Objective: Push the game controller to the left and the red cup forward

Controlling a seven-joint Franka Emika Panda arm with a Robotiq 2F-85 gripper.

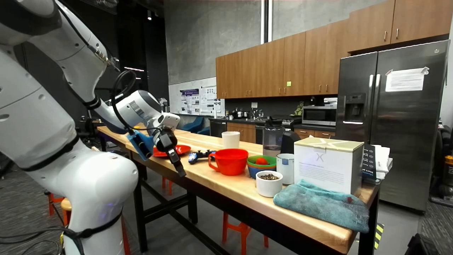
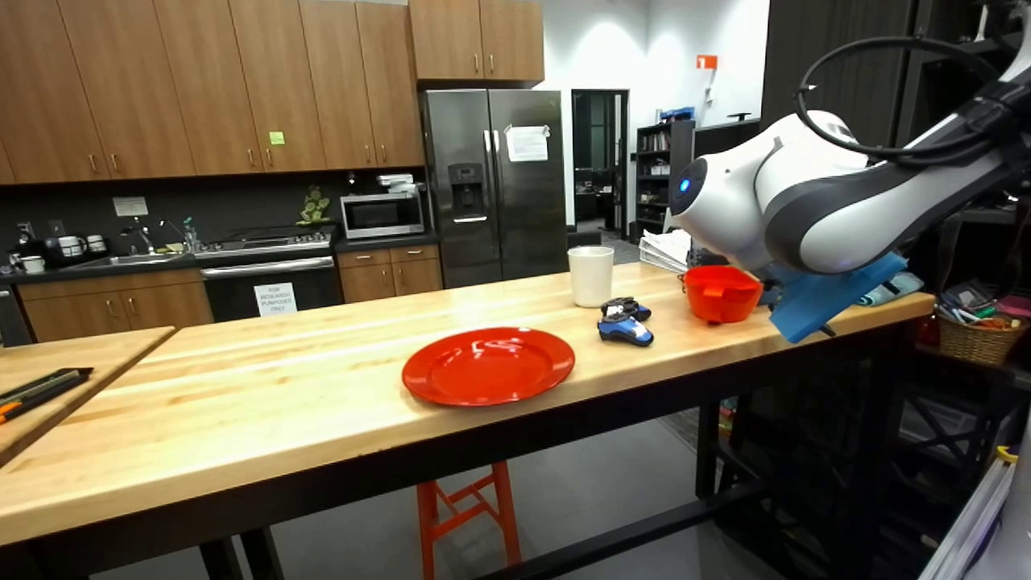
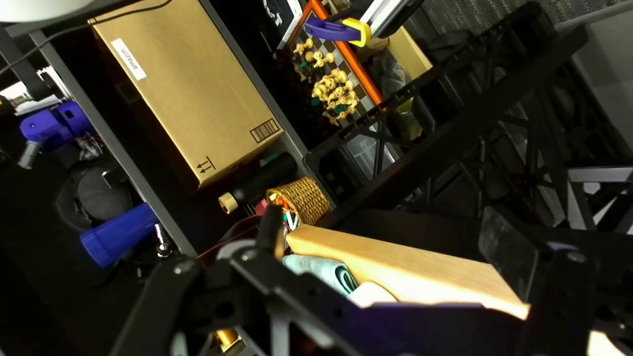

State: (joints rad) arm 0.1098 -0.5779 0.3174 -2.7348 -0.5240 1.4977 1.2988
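Red cup (image 1: 231, 162) stands upright on the wooden table (image 2: 282, 379), near the long edge on the side of the arm (image 2: 854, 201), handle towards the game controller (image 2: 625, 329); controller, black with blue, lies between the cup and the red plate (image 2: 487, 366), apart from both in an exterior view; white cup (image 2: 590, 275) upright just beside the controller, contact can't be told.

Gripper (image 3: 388, 242) hangs by that same edge, pointing down at a slant; fingers (image 3: 509, 254) spread wide in the wrist view, nothing in their hold, table edge showing through the gap; apart from red cup and controller in an exterior view; can't tell whether it touches the table; in an exterior view the arm and a blue panel (image 2: 834, 298) hide most of it.

Past the red cup, away from the plate: stacked bowls (image 1: 262, 167), green above blue, orange-red round thing (image 1: 261, 161) in the top one; white bowl (image 1: 268, 187) of dark bits (image 1: 269, 176) nearer the edge; white mug (image 1: 286, 168) just beside the stack; dark-lidded bottle (image 1: 273, 140); white box (image 1: 320, 170); teal towel (image 1: 320, 205) folded along the edge beside it.

Wrist view also takes in shelving (image 3: 113, 144): cardboard box (image 3: 188, 84), wicker basket (image 3: 305, 200), blue tube (image 3: 118, 232), light chess pieces (image 3: 336, 91).
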